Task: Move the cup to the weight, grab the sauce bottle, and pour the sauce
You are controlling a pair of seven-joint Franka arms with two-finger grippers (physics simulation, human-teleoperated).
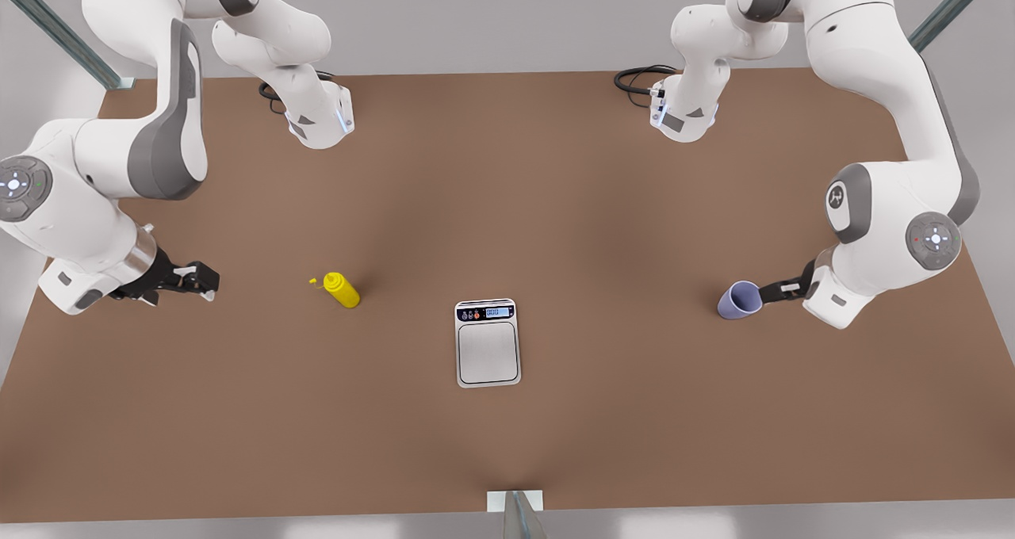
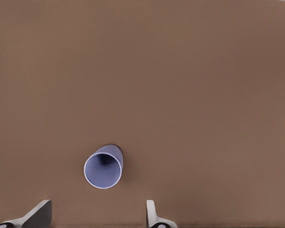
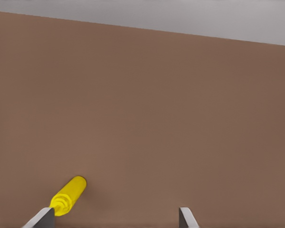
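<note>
1. The cup (image 1: 739,300) is seen upright and empty on the table (image 1: 555,206), at 3 o'clock from the weight (image 1: 488,342).
2. The left gripper (image 1: 773,291) is held spread, just beside the cup at its 3 o'clock.
3. The sauce bottle (image 1: 342,289) is found at the weight's 10 o'clock.
4. The right gripper (image 1: 208,283) is held parted, well apart at the bottle's 9 o'clock.

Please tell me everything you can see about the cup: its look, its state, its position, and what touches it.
The cup is small, plain and lavender-blue, with no handle and a body that narrows toward the base. It looks like smooth plastic and seems empty. It stands upright on the brown table, toward the front view's right, well apart from the scale. The left gripper is right beside it with fingers open; in the left wrist view the cup sits ahead of the fingertips, not between them. I cannot tell whether anything but the table touches it.
</note>
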